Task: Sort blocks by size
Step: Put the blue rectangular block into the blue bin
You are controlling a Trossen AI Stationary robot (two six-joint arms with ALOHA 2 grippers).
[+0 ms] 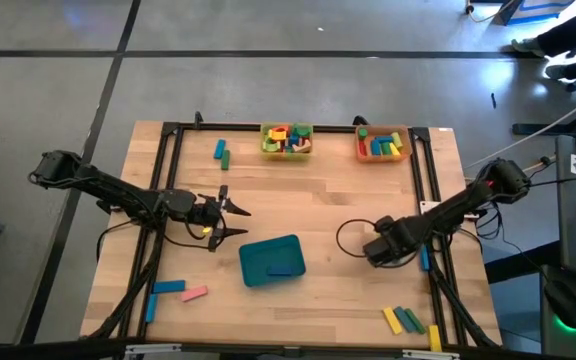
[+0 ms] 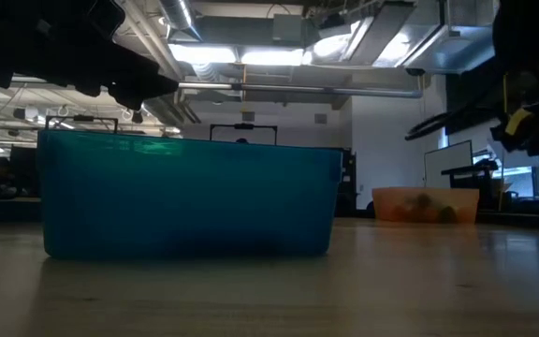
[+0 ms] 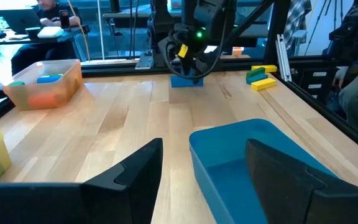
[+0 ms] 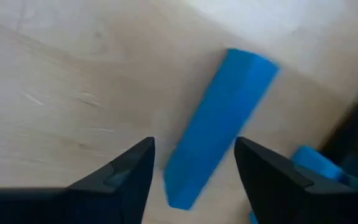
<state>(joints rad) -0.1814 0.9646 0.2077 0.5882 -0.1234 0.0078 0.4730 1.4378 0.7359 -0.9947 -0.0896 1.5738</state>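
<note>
Dark right gripper hangs low over the table's right side, fingers spread astride a long blue block lying flat. Left gripper, also spread, waits beside the teal tray; other blocks fill the far trays.

**Trays and desk, as they stand**

The teal tray sits mid-desk, just ahead of the left tool and off to the side of the right tool, its near wall filling the low view. Over at the far edge of the wooden desk, well apart from both tools, the yellow tray and the orange tray stand side by side. A black frame rims the desk. Beyond it, a person sits at another table.
</note>
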